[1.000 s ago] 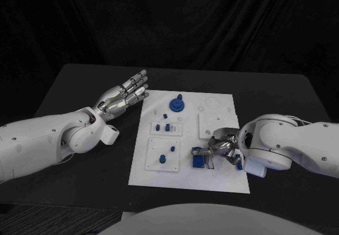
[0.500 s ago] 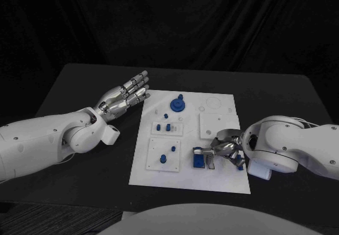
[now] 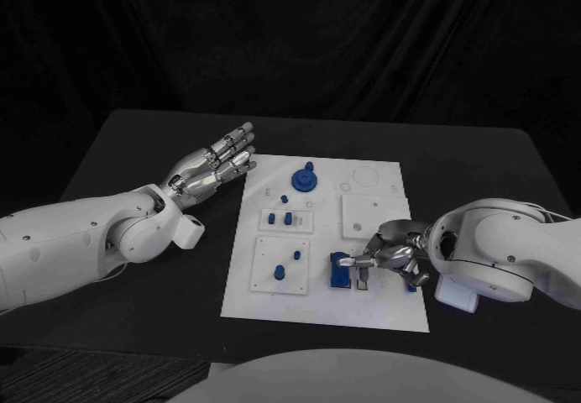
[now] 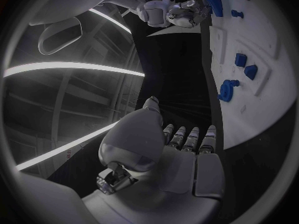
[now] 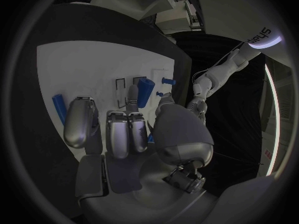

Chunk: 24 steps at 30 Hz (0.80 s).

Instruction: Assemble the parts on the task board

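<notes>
Table (image 3: 145, 143): black, matte, rounded far corners, sitting under everything.
Backdrop (image 3: 363, 59): dark cloth hanging in folds behind the table's far edge.
Ceiling lights (image 4: 74, 67): long bright strips glowing overhead, curving across the left wrist view.

surface: black table (image 3: 133, 159) | on it: white task board (image 3: 385, 312)

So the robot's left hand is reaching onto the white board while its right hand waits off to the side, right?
Wrong way round. In the head view the right hand reaches onto the white board, and the left hand waits open beside it.
</notes>
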Motion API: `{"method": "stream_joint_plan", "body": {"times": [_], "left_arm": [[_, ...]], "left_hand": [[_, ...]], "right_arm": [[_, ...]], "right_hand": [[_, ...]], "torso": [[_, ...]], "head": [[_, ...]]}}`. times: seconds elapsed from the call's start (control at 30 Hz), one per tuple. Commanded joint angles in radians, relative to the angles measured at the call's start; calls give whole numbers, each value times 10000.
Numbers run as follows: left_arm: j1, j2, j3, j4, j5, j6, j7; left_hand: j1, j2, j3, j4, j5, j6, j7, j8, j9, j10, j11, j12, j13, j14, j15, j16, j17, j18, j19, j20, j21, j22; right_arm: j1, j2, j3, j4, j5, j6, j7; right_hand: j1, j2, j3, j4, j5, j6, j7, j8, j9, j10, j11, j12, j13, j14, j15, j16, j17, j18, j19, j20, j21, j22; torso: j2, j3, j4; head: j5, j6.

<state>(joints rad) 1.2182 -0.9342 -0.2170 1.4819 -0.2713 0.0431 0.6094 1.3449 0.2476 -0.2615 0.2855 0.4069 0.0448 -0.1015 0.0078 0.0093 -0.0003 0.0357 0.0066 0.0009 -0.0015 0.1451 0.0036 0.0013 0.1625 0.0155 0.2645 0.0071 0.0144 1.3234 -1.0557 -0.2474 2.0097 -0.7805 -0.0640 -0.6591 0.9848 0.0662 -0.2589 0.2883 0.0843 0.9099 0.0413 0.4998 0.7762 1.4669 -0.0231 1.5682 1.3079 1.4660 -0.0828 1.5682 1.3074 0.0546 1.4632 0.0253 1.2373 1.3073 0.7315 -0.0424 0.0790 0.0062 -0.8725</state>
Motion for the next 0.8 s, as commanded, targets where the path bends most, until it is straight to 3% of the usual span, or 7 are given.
{"method": "stream_joint_plan", "body": {"times": [0.03, 0.13, 0.17, 0.23, 0.27, 0.37, 0.8], "left_arm": [[-18, 19, 8, 10, -10, 123, 87], [-19, 21, 8, 8, -10, 129, 80], [-19, 24, 8, 5, -10, 132, 79], [-20, 31, 8, -1, -10, 141, 78], [-21, 36, 8, -5, -10, 148, 76], [-23, 48, 8, -15, -10, 175, 68], [-34, 34, 8, -19, -10, 236, 70]], "left_hand": [[75, -11, 55, -3, 56, -11, 80, 33, 11, 3, 86, -66, -9, 15, 54, -36, -13, 171, -2, 76, 63, 17], [75, -11, 55, -3, 56, -11, 80, 33, 11, 3, 86, -66, -9, 15, 54, -36, -13, 171, -2, 76, 63, 17], [80, -7, 60, -2, 59, 3, 100, 37, 14, 3, 89, -66, -9, 15, 64, -36, -13, 171, 0, 82, 64, 18], [80, -7, 60, -2, 59, 3, 100, 37, 14, 3, 89, -66, -9, 15, 64, -36, -13, 171, 0, 82, 64, 18], [81, -6, 60, -2, 59, 2, 104, 36, 14, 3, 90, -66, -9, 15, 66, -36, -13, 171, 0, 83, 64, 18], [86, -2, 65, -2, 61, 9, 120, 38, 16, 3, 94, -66, -9, 15, 78, -36, -13, 171, 2, 89, 66, 19], [100, 3, 75, -7, 74, 16, 146, 40, 17, 3, 103, -66, -9, 15, 105, -36, -13, 171, 5, 101, 68, 21]], "right_arm": [[21, -32, 1, 74, -29, 233, 216], [24, -20, 1, 76, -29, 369, 195], [24, -10, 0, 71, -29, 430, 179], [24, 12, 0, 57, -29, 522, 147], [23, 31, 0, 43, -29, 582, 124], [21, 106, 0, -16, -49, 715, 65], [-34, 515, -1, -310, -89, 783, -62]], "right_hand": [[226, 35, -233, -3, -20, -322, -98, 985, 923, 1039, -155, 26, 2629, 1048, -117, 26, 2634, 136, 43, -77, 5, 1734], [440, 68, -417, -3, -13, -653, -230, 2067, 2019, 1039, -246, 26, 2629, 1048, -224, 26, 2634, 136, 46, -150, -12, 1732], [575, 46, -486, -29, 6, -835, -289, 2570, 2579, 1039, -309, 26, 2629, 1048, -254, 26, 2634, 138, 49, -197, -16, 1733], [755, 42, -508, -58, 85, -814, -358, 3152, 3178, 1039, -371, 26, 2629, 1048, -302, 26, 2634, 137, 54, -238, -17, 1733], [841, 34, -525, -67, 129, -329, -397, 3930, 3806, 1039, -406, 26, 2629, 1048, -332, 26, 2634, 137, 55, -266, -21, 1733], [970, 36, -550, -77, 225, 663, -472, 5249, 4815, 1039, -470, 26, 2629, 1048, -386, 26, 2634, 138, 56, -315, -29, 1732], [1215, 113, -499, -178, 346, 667, -524, 5418, 5077, 1039, -518, 26, 2629, 1015, -428, -40, 2484, 179, -16, -352, -259, 1669]], "torso": [[7, 3, 5], [13, 1, 3], [16, -1, 5], [18, -3, 5], [18, -2, 3], [19, -1, 5], [14, -1, 6]], "head": [[5, -2], [5, -2], [1, -2], [-5, -2], [-3, -2], [6, -2], [52, -2]]}}
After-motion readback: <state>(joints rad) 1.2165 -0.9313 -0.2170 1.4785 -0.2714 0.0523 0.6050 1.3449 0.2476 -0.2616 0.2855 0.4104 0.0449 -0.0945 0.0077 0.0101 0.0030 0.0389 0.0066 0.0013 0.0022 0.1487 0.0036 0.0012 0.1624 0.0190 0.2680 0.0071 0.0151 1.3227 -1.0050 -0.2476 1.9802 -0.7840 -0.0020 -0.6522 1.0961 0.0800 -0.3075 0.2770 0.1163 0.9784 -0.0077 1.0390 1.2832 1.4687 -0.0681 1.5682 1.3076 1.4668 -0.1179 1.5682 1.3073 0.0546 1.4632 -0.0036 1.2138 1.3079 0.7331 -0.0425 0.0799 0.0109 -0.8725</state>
